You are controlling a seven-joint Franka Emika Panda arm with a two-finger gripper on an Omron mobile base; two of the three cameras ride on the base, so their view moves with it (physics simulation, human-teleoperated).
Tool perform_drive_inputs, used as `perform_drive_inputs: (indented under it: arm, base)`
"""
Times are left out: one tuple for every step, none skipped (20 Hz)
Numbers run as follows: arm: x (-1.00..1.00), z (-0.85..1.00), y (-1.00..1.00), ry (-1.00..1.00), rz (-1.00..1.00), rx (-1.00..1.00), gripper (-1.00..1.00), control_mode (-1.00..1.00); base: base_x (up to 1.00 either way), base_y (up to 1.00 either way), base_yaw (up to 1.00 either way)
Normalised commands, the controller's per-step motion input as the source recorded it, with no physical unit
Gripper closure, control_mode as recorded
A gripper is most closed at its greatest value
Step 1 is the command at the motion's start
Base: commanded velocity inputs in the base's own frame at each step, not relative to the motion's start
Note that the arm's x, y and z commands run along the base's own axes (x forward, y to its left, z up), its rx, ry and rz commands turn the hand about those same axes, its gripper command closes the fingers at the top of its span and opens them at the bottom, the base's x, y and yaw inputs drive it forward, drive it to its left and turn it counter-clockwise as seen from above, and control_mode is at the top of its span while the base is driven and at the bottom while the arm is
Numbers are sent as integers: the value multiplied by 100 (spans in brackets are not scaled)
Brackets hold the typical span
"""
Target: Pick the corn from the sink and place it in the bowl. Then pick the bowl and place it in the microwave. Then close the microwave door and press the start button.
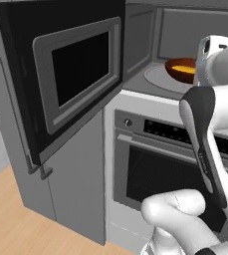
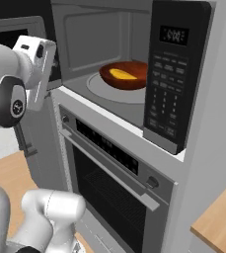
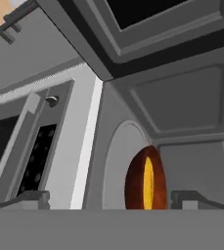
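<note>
The bowl (image 2: 126, 75) sits on the microwave (image 2: 104, 54) turntable, the corn (image 2: 122, 74) inside it. The gripper (image 3: 111, 199) is open and empty, just outside the cavity. Risk: swinging the door (image 1: 65, 74) shut could catch the arm if it is not clear.

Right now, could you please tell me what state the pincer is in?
Pincer: open and holding nothing; the bowl sits apart from it on the microwave turntable.
</note>
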Motion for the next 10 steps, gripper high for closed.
perform_drive_inputs:
  arm:
    - [-100,-19,61,-22,0,0,-100,-100]
    - [-100,-18,59,-25,0,0,-100,-100]
    - [-100,-15,55,-25,0,0,-100,-100]
    - [-100,-11,51,-25,0,0,-100,-100]
    - [-100,-9,54,-22,-1,0,-100,-100]
    - [-100,-7,57,-18,-3,0,-100,-100]
    - [-100,-10,59,-17,-5,0,-100,-100]
    - [-100,-15,64,-14,-6,0,-100,-100]
    - [-100,-16,66,-13,-7,0,-100,-100]
    - [-100,-12,73,-14,-7,0,-100,-100]
  base:
    - [0,0,0]
    - [0,0,0]
    - [0,0,0]
    - [0,0,0]
    - [0,0,0]
    - [0,0,0]
    - [0,0,0]
    - [0,0,0]
    - [0,0,0]
    - [0,0,0]
